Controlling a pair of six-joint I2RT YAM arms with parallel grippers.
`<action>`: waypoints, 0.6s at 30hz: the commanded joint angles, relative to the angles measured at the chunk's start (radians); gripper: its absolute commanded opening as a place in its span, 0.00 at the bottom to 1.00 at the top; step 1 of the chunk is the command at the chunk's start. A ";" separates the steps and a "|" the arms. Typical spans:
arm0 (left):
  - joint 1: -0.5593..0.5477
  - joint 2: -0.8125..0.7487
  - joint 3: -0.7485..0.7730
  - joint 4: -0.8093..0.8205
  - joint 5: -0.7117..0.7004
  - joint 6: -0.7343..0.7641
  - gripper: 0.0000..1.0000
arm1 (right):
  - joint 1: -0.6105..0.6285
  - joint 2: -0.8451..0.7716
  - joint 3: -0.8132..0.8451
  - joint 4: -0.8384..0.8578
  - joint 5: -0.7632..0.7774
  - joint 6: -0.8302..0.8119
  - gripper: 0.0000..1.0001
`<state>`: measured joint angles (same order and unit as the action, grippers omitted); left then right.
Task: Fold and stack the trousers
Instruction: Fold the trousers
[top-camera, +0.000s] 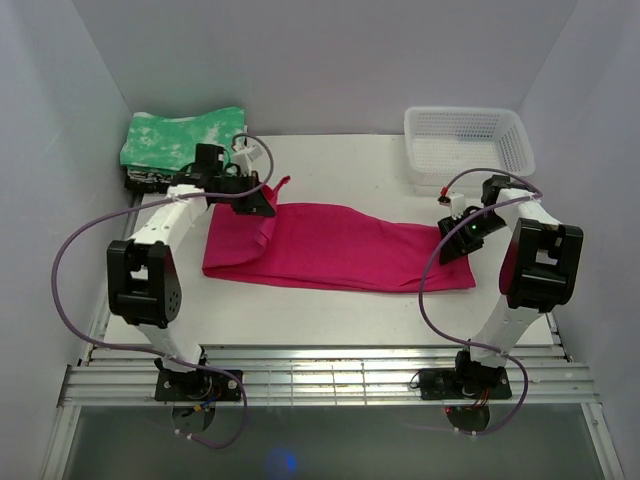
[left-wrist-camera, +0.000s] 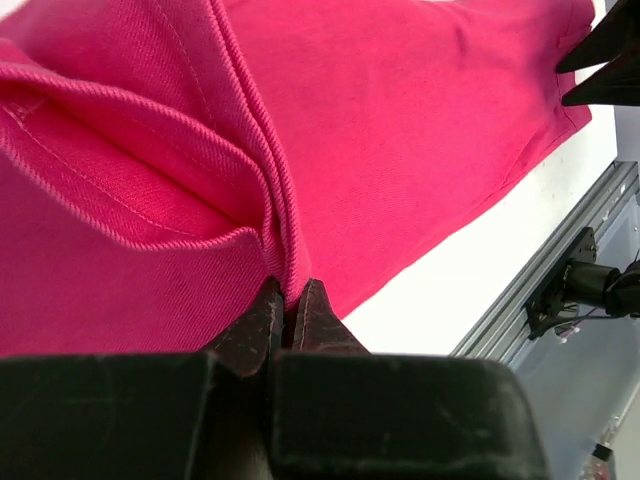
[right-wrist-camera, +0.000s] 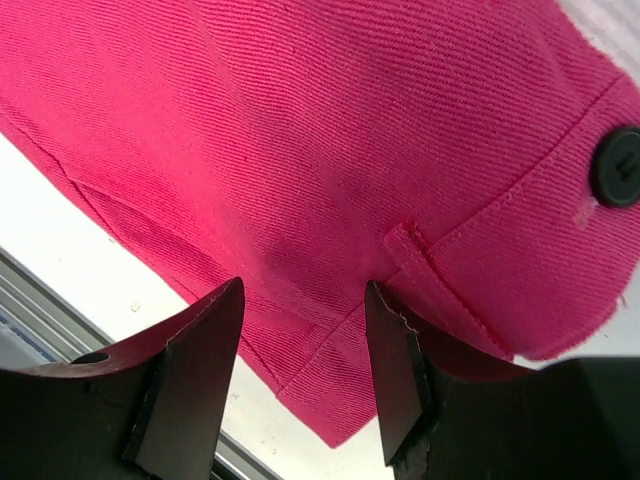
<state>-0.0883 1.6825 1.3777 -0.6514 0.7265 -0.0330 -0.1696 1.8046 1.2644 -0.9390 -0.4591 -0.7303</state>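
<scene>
I see the trousers (top-camera: 340, 245) flat across the surface (top-camera: 330, 165), left pincer (left-wrist-camera: 290, 298) clenched on their left-end fold, right pincer (right-wrist-camera: 305, 295) released over the waistband (right-wrist-camera: 520, 210), the basket (top-camera: 465, 118) standing behind it.

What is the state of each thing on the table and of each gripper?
trousers: lying flat, left end pinched up
left gripper: shut on the trousers
right gripper: open over the waistband end
green-and-white cloth: folded
basket: upright, seems empty
</scene>
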 joint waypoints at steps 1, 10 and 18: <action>-0.109 0.090 -0.040 0.193 -0.068 -0.186 0.00 | 0.002 0.010 0.004 0.019 -0.023 0.039 0.57; -0.202 0.278 -0.108 0.311 -0.180 -0.277 0.00 | 0.002 -0.002 -0.003 0.003 -0.010 0.006 0.57; -0.215 0.217 -0.137 0.266 -0.200 -0.210 0.27 | 0.002 -0.007 0.010 -0.001 -0.032 0.011 0.60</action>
<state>-0.2989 1.9724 1.2514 -0.3603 0.5594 -0.2810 -0.1684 1.8267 1.2617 -0.9360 -0.4644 -0.7136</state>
